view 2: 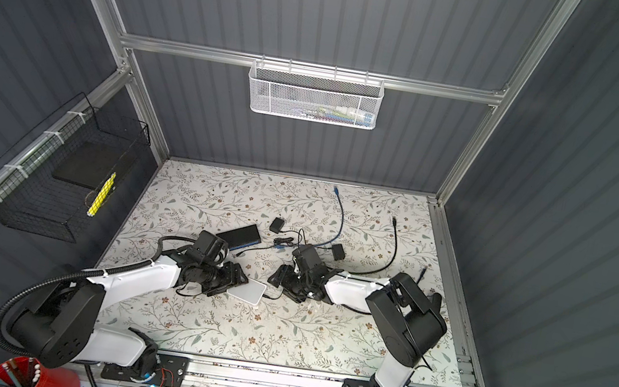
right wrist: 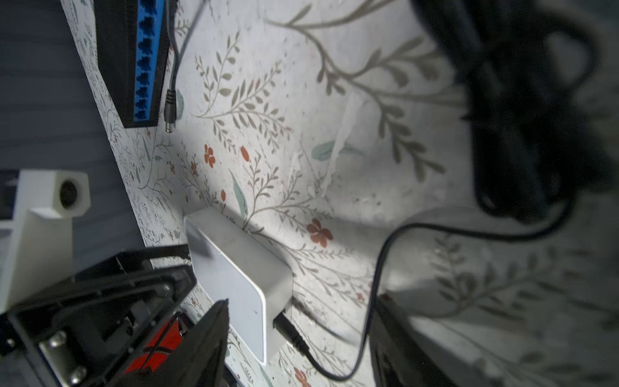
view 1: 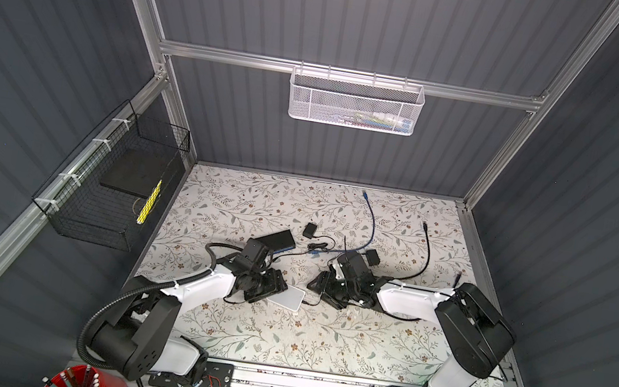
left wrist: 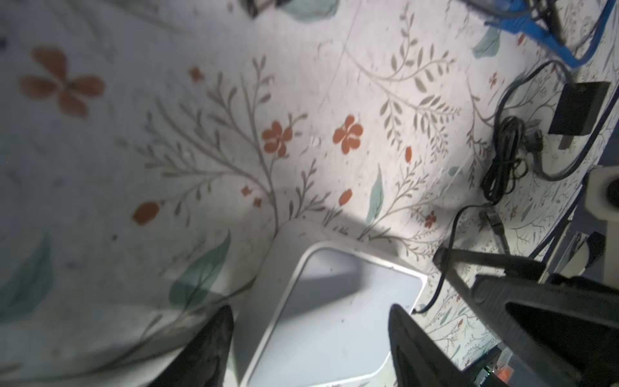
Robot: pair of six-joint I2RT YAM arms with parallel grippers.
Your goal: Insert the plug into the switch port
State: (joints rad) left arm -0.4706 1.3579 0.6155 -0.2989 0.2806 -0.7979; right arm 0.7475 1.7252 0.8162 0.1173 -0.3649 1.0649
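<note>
A flat white switch box lies on the floral mat between both arms. In the right wrist view a black barrel plug sits in a port in the side wall of the white box, its cable looping away. My right gripper stands open around that plug, touching nothing. My left gripper is open, one finger on each side of the white box. A black switch with a row of blue ports lies behind, a loose barrel plug beside it.
Two black power adapters, a blue network cable and a black cable lie on the mat behind the grippers. A black wire basket hangs on the left wall. On the back rail hangs a white mesh basket.
</note>
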